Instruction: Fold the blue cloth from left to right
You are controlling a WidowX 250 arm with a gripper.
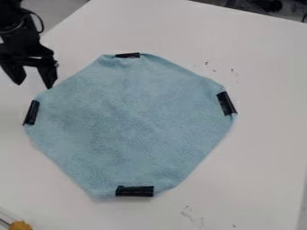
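The blue cloth lies flat and spread out on the white table, its corners tucked in so that its outline has several sides. A strip of black tape sits at each of its top, right, bottom and left ends. My gripper hangs at the upper left, above and just beside the cloth's left end with its black tape. Its two fingers are apart with nothing between them.
The white table extends around the cloth, with small dark marks at the upper right and lower right. An orange-yellow object lies at the bottom left corner. Dark items stand beyond the table's far edge.
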